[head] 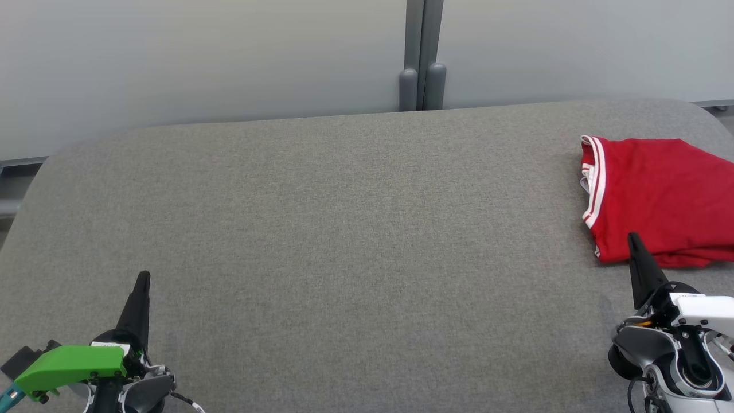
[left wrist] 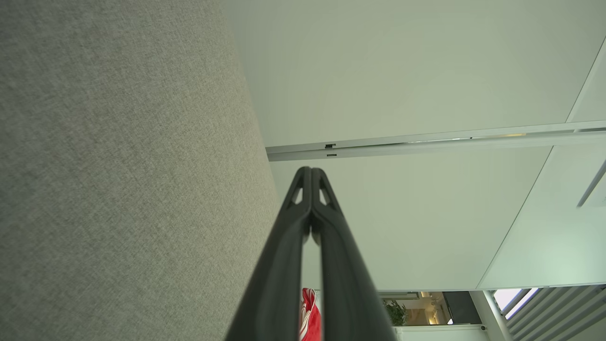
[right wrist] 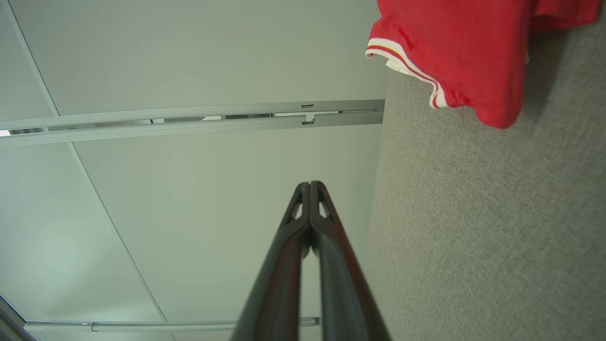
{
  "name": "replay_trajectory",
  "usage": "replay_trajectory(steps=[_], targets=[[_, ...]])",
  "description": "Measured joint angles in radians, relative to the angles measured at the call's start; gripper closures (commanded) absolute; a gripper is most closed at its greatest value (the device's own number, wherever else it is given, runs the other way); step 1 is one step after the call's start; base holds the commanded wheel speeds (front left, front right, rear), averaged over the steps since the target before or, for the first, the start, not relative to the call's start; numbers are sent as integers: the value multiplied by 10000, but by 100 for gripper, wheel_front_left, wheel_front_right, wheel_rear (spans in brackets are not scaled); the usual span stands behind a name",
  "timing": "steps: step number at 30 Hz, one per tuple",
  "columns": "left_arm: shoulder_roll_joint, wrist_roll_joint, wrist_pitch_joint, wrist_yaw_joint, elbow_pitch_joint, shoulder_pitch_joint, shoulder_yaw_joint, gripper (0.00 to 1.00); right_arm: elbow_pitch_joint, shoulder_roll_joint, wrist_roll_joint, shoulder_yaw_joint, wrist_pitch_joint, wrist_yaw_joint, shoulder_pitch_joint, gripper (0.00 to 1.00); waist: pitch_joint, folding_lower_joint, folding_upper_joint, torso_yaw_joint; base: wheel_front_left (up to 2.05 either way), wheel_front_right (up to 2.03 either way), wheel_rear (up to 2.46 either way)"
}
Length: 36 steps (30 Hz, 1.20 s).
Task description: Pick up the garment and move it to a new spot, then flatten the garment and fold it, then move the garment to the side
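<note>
Inspecting the table (head: 344, 229), we find the red garment (head: 659, 198) lying folded at its right side. Our left gripper (head: 143, 277) and right gripper (head: 633, 237) are both pressed closed and empty, the right one near the garment, not touching.

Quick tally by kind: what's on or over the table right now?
Garments: 1, the red garment, lying at the table's right end.
Grippers: 2, left gripper and right gripper, jaws shut, holding nothing.
Tables: 1, the grey table.
Total: 4.
</note>
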Motion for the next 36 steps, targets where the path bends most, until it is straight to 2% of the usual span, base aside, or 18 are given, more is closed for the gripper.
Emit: replay_trajectory(steps=[36], targets=[[0, 0, 0, 0, -2, 0, 0, 100, -8, 4, 0, -27, 2, 0, 0, 100, 1, 0, 0, 0, 0, 0, 0]])
